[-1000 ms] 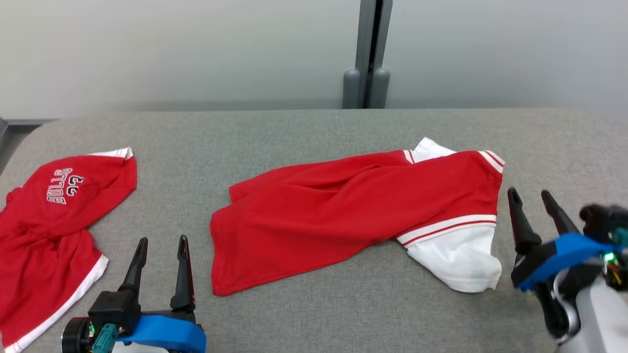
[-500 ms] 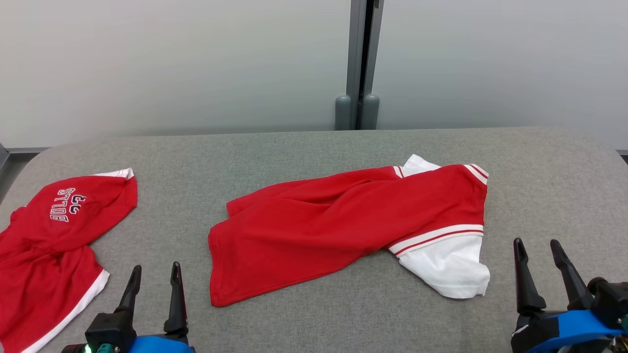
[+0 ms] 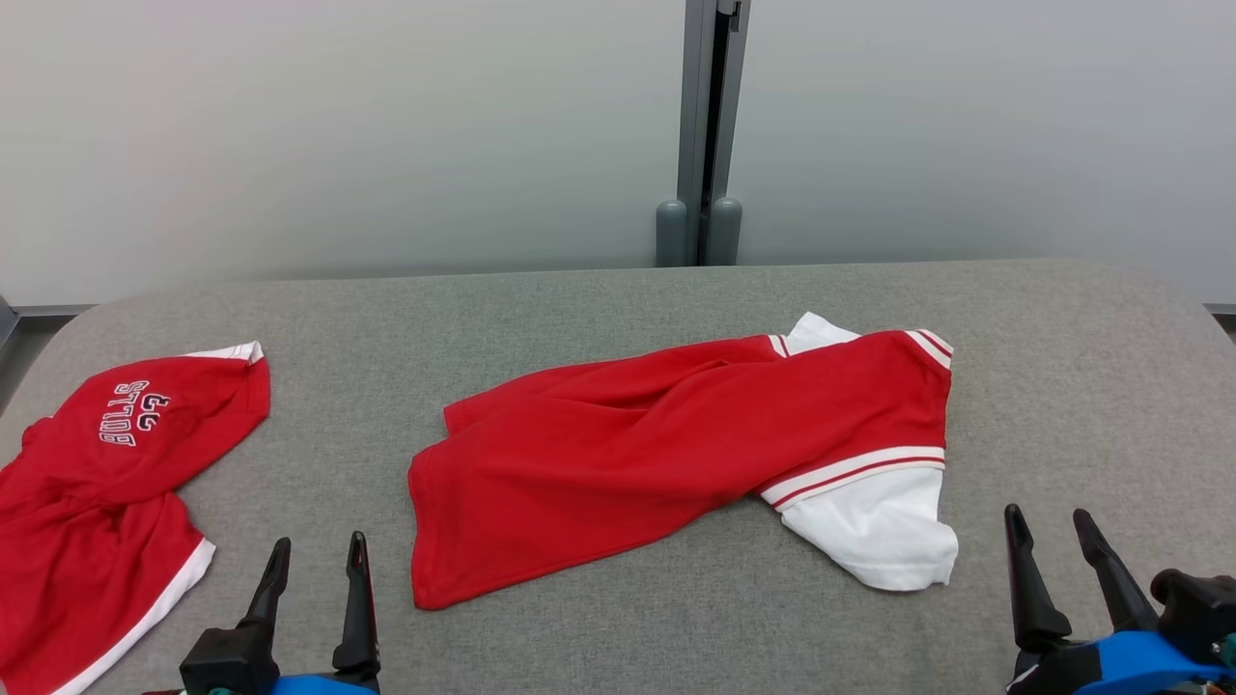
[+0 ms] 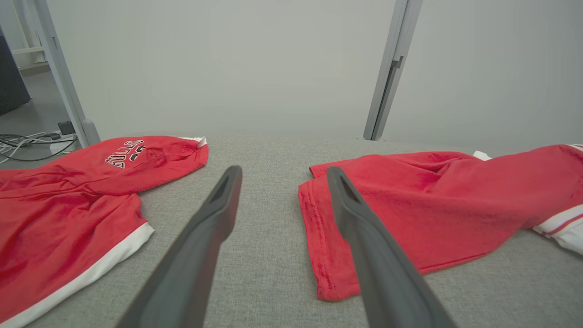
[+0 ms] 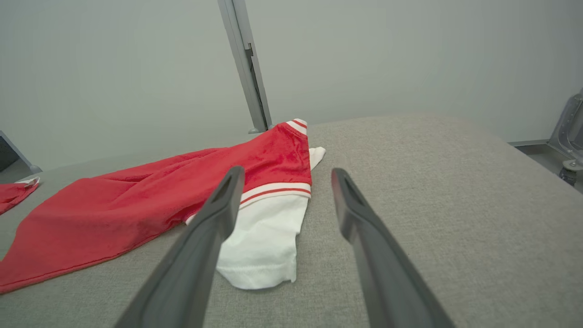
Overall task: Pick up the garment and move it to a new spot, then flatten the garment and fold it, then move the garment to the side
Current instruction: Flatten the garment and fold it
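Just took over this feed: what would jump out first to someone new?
A red shirt with white sleeves lies rumpled across the middle of the grey table. A second red garment with white lettering sits at its left edge. The left gripper and right gripper hover open at the near edge, holding nothing.

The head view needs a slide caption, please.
Left gripper and right gripper, open, flank a crumpled red-and-white shirt on grey table.
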Controlling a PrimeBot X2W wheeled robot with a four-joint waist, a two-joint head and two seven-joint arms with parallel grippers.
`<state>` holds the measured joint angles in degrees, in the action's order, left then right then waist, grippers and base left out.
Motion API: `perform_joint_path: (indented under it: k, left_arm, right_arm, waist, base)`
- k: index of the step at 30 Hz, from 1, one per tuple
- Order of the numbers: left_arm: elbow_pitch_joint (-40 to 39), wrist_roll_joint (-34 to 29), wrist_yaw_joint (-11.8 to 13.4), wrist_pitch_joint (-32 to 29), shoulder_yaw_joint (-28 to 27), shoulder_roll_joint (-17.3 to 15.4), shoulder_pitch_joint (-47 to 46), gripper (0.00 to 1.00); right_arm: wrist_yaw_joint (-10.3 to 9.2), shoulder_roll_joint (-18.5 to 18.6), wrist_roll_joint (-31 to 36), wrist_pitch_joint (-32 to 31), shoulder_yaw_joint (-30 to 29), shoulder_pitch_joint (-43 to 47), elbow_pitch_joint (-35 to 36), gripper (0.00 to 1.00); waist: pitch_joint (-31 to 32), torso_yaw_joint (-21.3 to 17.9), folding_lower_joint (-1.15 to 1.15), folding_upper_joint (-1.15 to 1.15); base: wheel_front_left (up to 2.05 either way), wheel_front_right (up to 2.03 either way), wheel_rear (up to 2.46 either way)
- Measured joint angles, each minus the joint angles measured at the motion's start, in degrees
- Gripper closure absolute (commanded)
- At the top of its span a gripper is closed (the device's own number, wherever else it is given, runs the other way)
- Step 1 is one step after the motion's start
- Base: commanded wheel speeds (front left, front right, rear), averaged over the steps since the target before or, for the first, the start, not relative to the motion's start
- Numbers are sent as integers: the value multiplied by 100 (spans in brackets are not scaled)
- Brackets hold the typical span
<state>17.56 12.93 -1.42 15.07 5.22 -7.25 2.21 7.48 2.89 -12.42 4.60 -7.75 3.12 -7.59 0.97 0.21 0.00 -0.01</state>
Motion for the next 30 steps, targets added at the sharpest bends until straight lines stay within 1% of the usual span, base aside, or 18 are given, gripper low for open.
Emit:
perform_joint_path:
  k: [5,9,13,15,19,20,21,26,30]
  left_arm:
    - [87,10,-66,0,47,5,-1,0]
    - [294,18,-90,-100,126,32,-37,0]
    - [635,18,-79,-363,253,56,-161,0]
    - [850,25,-64,-481,292,109,-230,0]
    - [1238,123,49,-591,288,196,-481,0]
    - [1238,123,49,-591,288,196,-481,0]
    - [1390,127,90,-601,302,219,-630,0]
    - [1807,180,116,-788,368,260,-961,0]
    - [2046,204,146,-839,439,292,-1180,0]
  right_arm:
    - [0,-1,-144,-44,20,0,-4,0]
    - [0,0,-179,-257,-4,-3,-101,0]
    - [0,-3,-181,-710,16,-71,-376,0]
    - [0,-4,-164,-839,25,-185,-544,0]
    - [0,-5,-180,-1085,120,-515,-1018,0]
    - [0,-5,-180,-1085,120,-515,-1018,0]
    - [0,-5,-190,-1144,169,-657,-1224,0]
    - [0,-8,-172,-1152,174,-954,-1566,0]
    - [0,-7,-174,-1054,171,-1168,-1781,0]
  waist:
    - [-29,-23,0,0]
    - [-55,-36,0,0]
    - [-101,-90,0,1]
    - [-153,-129,0,1]
    - [-284,-186,1,1]
    - [-284,-186,1,1]
    - [-361,-198,1,1]
    - [-568,-183,1,1]
    - [-739,-189,1,1]
  base:
    - [0,0,0]
    - [0,0,0]
    - [0,0,0]
    - [0,0,0]
    - [0,0,0]
    - [0,0,0]
    - [0,0,0]
    - [0,0,0]
    - [0,0,0]
